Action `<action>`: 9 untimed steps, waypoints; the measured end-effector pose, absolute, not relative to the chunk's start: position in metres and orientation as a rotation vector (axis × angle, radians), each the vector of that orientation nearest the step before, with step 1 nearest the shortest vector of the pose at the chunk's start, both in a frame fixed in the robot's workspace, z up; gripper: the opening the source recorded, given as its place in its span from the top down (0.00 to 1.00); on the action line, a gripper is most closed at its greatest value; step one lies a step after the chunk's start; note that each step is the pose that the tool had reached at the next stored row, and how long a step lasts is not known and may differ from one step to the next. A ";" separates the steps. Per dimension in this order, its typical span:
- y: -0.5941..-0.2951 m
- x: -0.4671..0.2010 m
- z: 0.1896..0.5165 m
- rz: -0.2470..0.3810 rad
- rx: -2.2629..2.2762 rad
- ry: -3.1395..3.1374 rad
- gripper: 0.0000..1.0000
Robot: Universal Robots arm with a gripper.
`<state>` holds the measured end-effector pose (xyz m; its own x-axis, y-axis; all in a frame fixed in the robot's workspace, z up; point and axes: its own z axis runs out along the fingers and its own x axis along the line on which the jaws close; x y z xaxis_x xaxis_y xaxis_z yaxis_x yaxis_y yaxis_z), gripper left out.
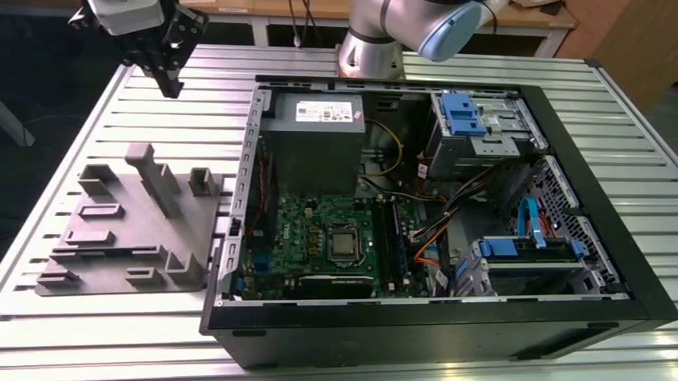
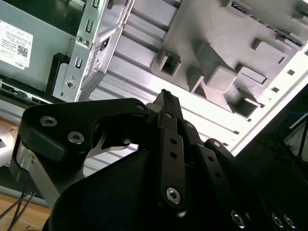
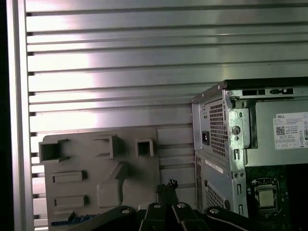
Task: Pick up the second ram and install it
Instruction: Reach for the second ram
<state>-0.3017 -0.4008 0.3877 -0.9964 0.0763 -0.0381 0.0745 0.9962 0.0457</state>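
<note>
The open computer case [image 1: 424, 333] lay on its side, just beside the grey fixture block [image 1: 138, 238] on the exterior view's left. Inside it sat a grey power supply [image 1: 313, 151], a green motherboard [image 1: 313, 230] with a square processor socket [image 1: 344, 242], and a metal drive cage [image 1: 471, 119] with a blue clip, with orange and blue cables trailing between them. Long narrow memory slots [image 1: 394, 238] ran beside the socket; whether a stick sat in them could not be told. The fixture block [image 3: 134, 183] carried raised holders and shallow rectangular pockets.

The only thing answering to the second ram [image 3: 72, 220] was a thin, dark strip with a bluish sheen. It stood on its long edge in the fixture block in the first wrist view, past the two pockets from the open holders. Whether it was truly the stick could not be told.

The gripper [image 1: 168, 86] hung above the table's far corner, well apart from the block and the case. In both wrist views its black fingers were drawn together at the tip [image 2: 166, 96] [image 3: 168, 185], with nothing seen between them.

Everything rested on a slatted aluminium table [image 1: 106, 341]. The arm's silver base [image 1: 371, 51] stood at its far edge, just behind the case. A wooden desk [image 1: 529, 16] stood beyond, and the floor to the exterior view's left was dark.
</note>
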 end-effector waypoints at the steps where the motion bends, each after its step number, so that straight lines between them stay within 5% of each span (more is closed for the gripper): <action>1: -0.401 -0.303 0.387 0.069 0.117 3.099 0.93; 9: -0.409 -0.313 0.383 0.069 0.117 3.099 0.93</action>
<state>-0.3132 -0.4086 0.3827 -0.9964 0.0763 -0.0382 0.0745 0.9962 0.0458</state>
